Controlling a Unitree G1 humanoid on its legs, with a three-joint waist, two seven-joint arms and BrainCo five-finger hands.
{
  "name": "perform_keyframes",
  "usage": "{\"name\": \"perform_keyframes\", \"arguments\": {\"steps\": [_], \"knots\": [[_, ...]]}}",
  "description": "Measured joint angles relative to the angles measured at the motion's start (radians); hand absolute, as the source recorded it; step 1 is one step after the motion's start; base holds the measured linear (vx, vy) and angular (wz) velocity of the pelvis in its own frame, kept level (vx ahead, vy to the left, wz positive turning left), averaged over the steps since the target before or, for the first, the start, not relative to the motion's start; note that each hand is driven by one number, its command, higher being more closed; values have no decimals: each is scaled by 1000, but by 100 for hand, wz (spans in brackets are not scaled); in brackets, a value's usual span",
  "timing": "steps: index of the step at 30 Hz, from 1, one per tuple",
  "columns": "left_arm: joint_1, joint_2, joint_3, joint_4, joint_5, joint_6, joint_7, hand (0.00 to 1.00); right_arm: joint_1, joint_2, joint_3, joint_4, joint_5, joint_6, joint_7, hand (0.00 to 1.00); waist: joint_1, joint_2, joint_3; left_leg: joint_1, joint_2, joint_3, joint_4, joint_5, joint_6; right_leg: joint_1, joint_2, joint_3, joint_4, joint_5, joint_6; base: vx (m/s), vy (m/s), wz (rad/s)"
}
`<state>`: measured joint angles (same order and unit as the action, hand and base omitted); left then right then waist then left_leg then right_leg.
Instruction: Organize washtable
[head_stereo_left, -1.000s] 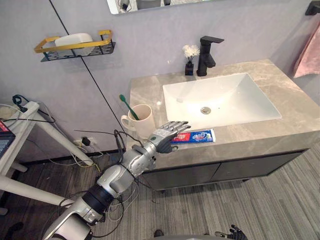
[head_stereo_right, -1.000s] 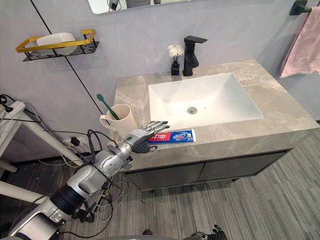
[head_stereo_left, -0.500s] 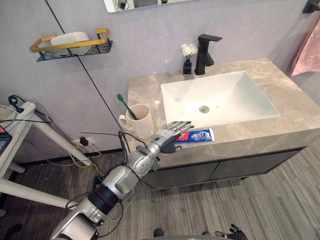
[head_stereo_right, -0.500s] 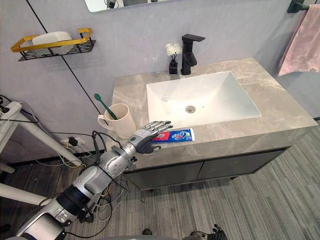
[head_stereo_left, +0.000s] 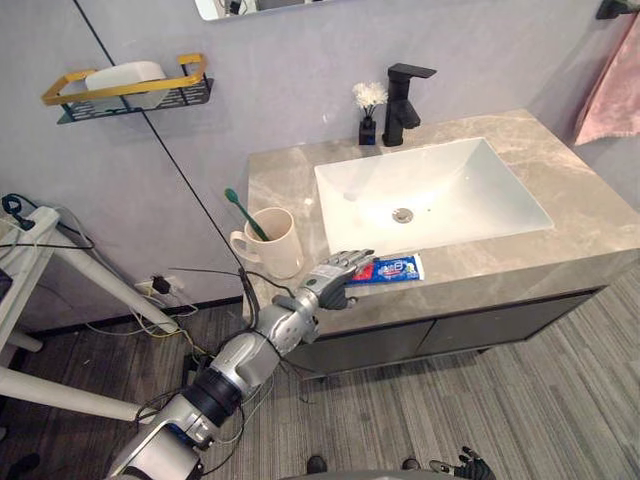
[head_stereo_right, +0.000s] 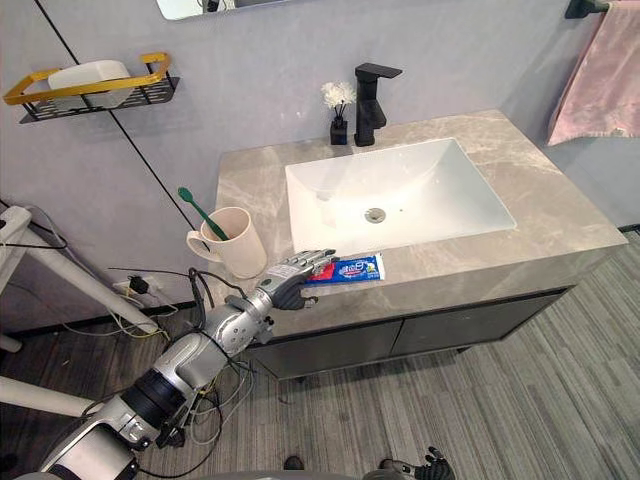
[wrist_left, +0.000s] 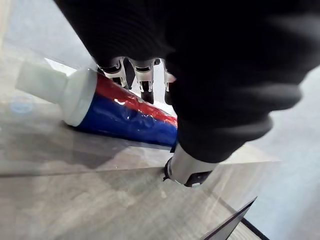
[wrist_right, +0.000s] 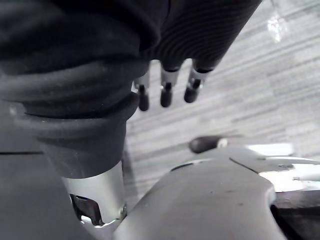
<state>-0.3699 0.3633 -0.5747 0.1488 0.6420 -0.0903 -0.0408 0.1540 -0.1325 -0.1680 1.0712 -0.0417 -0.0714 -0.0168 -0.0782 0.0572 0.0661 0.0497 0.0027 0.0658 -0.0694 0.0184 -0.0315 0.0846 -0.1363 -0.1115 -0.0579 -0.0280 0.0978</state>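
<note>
- The left hand (head_stereo_left: 333, 277) is lowered to the cap end of the toothpaste tube (head_stereo_left: 392, 268), which lies flat on the counter (head_stereo_left: 580, 240) near the front edge, just in front of the sink (head_stereo_left: 430, 185).
- In the left wrist view the fingers (wrist_left: 145, 82) are seen reaching over the far side of the tube and the thumb (wrist_left: 187, 170) on the near side. They are spread and relaxed, and nothing is clamped yet.
- A grasp is judged to be imminent. The tube is probably meant for the cup (head_stereo_left: 278, 243) just beside it, in which a green toothbrush (head_stereo_left: 240, 205) already stands.
- Against the picture from a second ago, the hand is found slightly lower and closer over the cap, with the fingers still just as spread.
- The tube, the cup and the toothbrush are left where they were. The shift of the whole scene is put down to the camera.
- The right hand (wrist_right: 165, 92) is held idle over the floor, its fingers loose and apart.
</note>
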Motion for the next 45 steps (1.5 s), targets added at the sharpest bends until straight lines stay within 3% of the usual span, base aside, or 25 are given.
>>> {"name": "perform_keyframes", "arguments": {"steps": [1, 2, 11, 31, 39, 45], "knots": [[-1, 0, 0, 6, 1, 2, 0, 0, 0, 0, 0, 0, 0, 0, 0, 0, -1, 0, 0, 0, 0, 2, 0, 0, 0, -1, 0, 2, 0, 1, 0, -41, -8, -9], [-3, 0, 0, 10, 2, 6, 1, 100, 0, 1, 0, 0, 0, 0, 0, 0, -3, 0, 0, 0, 0, 4, 1, 0, 0, -2, 0, 4, 0, 3, 0, -42, -8, -6], [-13, -7, 33, 13, 0, 6, 26, 100, 0, 7, 0, -7, 1, 0, 0, 0, -18, -3, 1, 0, 2, 12, 1, 0, 0, -2, -1, 10, -10, 11, 2, -27, -12, -3], [26, -27, 74, -6, 63, 14, 97, 100, 16, 7, 24, -46, 3, -14, -6, 0, -14, -6, 3, 4, 15, 19, 1, -3, -3, -2, 8, 23, -10, 13, 1, -8, -7, -1], [153, -99, 143, -54, 73, 7, 155, 100, 112, 13, 95, -318, 50, -39, -12, 0, -12, -10, 2, 12, 22, 35, 4, -7, -9, -3, 19, 41, -7, 15, -1, -21, -22, -6], [252, -135, 146, -150, 73, -16, 180, 100, 176, 50, 124, -626, 155, -102, -26, 0, 16, -27, -3, 16, 33, 71, 20, -27, -17, -19, 24, 82, 6, 15, -2, -32, -10, -20]]}}
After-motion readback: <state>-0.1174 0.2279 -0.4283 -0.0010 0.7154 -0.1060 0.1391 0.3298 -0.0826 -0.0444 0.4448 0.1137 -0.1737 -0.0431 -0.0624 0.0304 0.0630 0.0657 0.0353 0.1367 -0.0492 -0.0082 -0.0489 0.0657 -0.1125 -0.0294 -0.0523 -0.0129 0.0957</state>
